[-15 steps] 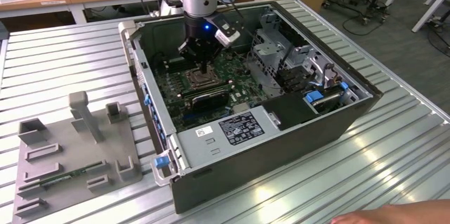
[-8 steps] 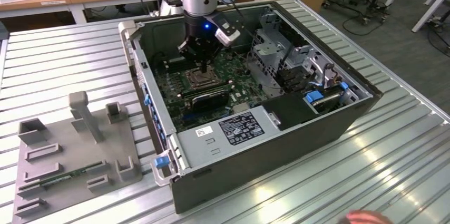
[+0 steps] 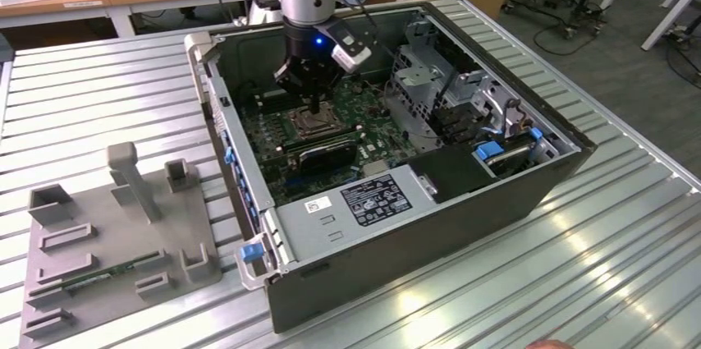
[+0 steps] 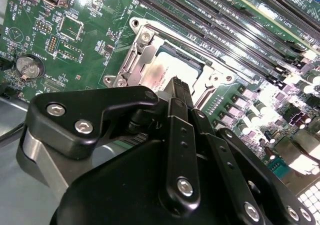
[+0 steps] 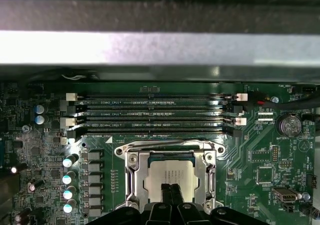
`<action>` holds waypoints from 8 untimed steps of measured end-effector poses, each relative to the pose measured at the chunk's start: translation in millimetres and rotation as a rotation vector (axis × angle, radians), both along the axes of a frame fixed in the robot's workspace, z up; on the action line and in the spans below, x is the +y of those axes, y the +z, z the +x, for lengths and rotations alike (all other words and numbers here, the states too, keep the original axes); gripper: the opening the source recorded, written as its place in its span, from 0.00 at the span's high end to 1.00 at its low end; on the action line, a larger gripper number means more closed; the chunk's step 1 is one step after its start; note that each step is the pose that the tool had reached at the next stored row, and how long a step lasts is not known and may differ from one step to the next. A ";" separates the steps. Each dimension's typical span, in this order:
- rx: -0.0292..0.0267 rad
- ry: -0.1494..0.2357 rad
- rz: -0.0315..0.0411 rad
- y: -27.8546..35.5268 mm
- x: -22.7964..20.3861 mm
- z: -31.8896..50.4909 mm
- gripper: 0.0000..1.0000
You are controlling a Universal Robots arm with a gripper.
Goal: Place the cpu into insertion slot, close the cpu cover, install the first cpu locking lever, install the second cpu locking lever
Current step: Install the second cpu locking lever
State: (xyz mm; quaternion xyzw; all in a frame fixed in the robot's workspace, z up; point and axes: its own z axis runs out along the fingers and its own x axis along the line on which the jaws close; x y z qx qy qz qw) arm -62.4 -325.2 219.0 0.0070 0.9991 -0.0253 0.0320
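**Two of four steps appeared done; the levers were hard to judge**

One arm reached down into the open computer case (image 3: pixel 438 226), which stood on a ribbed metal table (image 3: pixel 110 86). In the exterior view, a grey moulded fixture (image 3: pixel 121 234) lay at about eight o'clock from the case. The gripper (image 3: pixel 315 107) hung over the green motherboard (image 5: pixel 250 150), right above the insertion slot (image 3: pixel 312 123).

In both wrist views the cpu (image 5: pixel 167 171) already lay flat in the slot, a pale, matt, beige-silver square. The cpu cover (image 5: pixel 137 172) seemed to be down over it: a thin, stamped metal frame, bright at its edges, with the chip showing through its central window. Placing and closing therefore looked complete. Whether either of the locking levers was latched I could not tell from these angles, so I judged that part of the work open.

The gripper's (image 5: pixel 170 187) black fingers (image 4: pixel 180 92) were pressed together with nothing between them. Their narrow tips hovered over the near edge of the cpu, or perhaps touched it.

The slot's silvery rim (image 5: pixel 120 150) had rounded corners and screw heads. Long black memory slots (image 5: pixel 150 112) ran in parallel just beside it, glossy against the board. A row of small, shiny cylindrical capacitors (image 5: pixel 67 185) stood near the socket, and a round coin battery (image 4: pixel 27 66) sat well apart from it.
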 end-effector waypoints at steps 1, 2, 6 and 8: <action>0.0000 0.000 -0.0001 0.2 0.0 0.0 0.89; 0.0001 0.000 -0.0001 0.5 0.0 0.0 0.89; -0.0001 0.000 0.0000 2.1 0.0 0.0 0.89; -0.0001 0.000 0.0000 3.1 0.0 0.0 0.89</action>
